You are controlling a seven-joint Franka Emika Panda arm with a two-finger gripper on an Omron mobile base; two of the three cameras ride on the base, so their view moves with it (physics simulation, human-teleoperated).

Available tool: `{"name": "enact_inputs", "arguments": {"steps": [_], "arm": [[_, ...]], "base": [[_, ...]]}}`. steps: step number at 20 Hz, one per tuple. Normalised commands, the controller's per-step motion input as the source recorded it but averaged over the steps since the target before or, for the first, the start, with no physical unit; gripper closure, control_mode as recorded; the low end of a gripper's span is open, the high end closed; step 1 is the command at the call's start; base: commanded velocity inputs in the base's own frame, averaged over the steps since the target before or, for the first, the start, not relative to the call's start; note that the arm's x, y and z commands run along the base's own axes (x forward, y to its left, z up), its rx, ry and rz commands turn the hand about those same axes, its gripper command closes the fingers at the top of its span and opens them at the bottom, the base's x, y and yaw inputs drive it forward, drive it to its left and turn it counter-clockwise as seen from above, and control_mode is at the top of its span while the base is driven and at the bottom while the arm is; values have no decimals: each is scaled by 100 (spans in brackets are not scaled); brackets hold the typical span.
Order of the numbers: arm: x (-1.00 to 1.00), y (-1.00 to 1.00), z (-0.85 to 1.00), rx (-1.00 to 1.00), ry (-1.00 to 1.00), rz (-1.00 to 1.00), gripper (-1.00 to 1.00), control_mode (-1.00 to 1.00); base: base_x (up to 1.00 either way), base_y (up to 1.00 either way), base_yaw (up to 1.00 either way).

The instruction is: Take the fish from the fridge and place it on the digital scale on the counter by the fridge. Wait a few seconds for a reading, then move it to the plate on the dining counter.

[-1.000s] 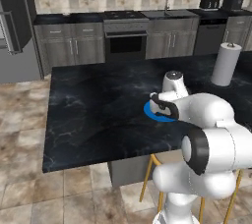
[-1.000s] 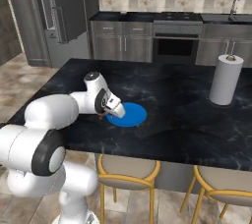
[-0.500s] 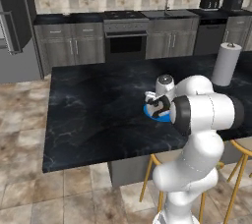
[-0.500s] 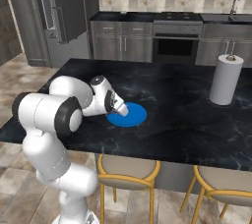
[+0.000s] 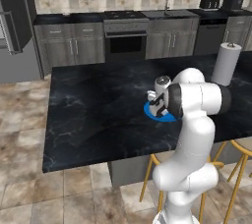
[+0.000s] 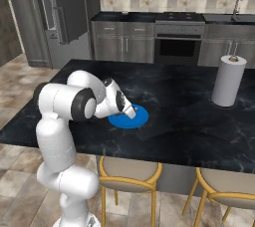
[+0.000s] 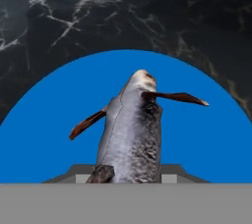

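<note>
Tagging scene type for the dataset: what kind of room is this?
A simulated home kitchen, by the look of it: a built-in oven in the dark cabinets, a sink tap on the back counter, and bar stools tucked under the dining counter.

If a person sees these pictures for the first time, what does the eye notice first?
The bright blue plate on the black dining counter stands out first. The gripper holds a grey fish just over it. A white paper towel roll stands upright farther along the counter.

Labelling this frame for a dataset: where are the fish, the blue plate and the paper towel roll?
fish (image 7: 133,134), hand view, mid-body scales.
blue plate (image 6: 138,117), right base view, bare right part.
paper towel roll (image 5: 225,65), left base view, middle of its side.
</note>
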Motion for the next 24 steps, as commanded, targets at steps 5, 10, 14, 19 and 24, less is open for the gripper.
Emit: {"name": "enact_inputs", "arguments": {"steps": [5,10,14,19,24], "arm": [[0,-15,-28,0,5,-11,-100,-100],[7,-12,-11,0,7,-10,-100,-100],[31,-15,0,0,1,-7,-100,-100],[7,-3,23,2,0,-3,-100,-100],[-2,0,49,8,1,-1,-100,-100]], "base": [[0,0,0],[0,0,0],[0,0,0],[0,0,0],[0,0,0]]}}
